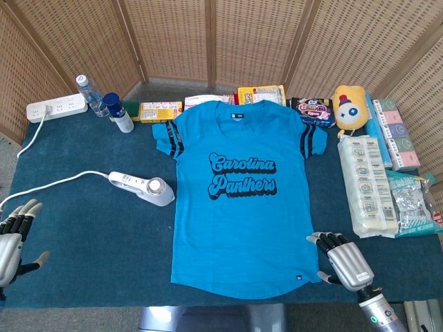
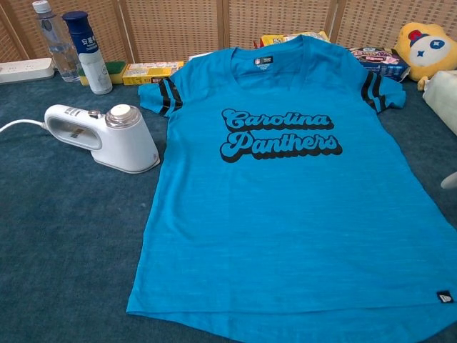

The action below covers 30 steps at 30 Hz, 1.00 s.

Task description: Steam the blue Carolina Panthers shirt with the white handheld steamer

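Shirt (image 1: 243, 200) lies flat mid-table; steamer (image 1: 144, 188) sits just beside its sleeve, cord trailing; my right hand (image 1: 344, 258), released, hovers near the hem; my left hand (image 1: 12, 235), also released, could drag that cord.

wicker screen (image 1: 228, 41), blue-carpeted table (image 1: 97, 228)

Your left hand (image 1: 14, 235) is cut off by the head view's left edge. In the chest view, only a pale sliver of your right hand (image 2: 450, 181) shows, and the shirt (image 2: 285, 200) hem runs off the bottom edge.
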Each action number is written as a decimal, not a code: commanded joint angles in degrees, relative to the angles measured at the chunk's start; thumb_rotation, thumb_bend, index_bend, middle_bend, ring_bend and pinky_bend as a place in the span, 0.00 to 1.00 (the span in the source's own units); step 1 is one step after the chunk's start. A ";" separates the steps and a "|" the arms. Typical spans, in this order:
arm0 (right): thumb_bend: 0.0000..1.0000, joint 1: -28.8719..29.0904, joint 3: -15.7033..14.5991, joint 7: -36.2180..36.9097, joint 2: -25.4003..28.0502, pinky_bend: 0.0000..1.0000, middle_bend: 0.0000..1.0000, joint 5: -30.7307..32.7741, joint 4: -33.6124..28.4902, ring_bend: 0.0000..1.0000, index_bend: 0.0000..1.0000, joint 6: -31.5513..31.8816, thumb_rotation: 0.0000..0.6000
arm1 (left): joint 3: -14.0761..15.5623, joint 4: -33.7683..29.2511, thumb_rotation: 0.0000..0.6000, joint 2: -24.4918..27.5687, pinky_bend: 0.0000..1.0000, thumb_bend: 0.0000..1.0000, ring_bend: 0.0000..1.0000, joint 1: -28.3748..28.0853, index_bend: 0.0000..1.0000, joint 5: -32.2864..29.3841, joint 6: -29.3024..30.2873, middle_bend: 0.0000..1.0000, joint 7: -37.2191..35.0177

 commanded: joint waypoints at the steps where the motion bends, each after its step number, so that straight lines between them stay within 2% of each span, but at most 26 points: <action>1: 0.11 0.24 -0.42 -0.51 -0.48 0.31 0.27 -0.61 0.99 0.28 0.24 0.01 1.00 | 0.07 0.07 1.00 0.15 0.11 0.24 0.00 0.17 0.00 0.11 0.24 0.00 -0.56; 12: 0.11 0.16 -2.21 -0.28 -1.82 0.31 0.27 -1.60 5.13 0.28 0.24 0.36 1.00 | 0.50 -0.71 1.00 0.82 0.11 0.24 0.00 0.71 0.00 1.00 1.17 0.00 -0.42; 30: 0.11 0.04 -3.35 1.99 -4.73 0.31 0.27 -1.84 11.98 0.28 0.24 1.08 1.00 | 0.84 -1.47 1.00 0.97 0.11 0.24 0.00 0.91 0.00 1.18 1.16 0.00 0.17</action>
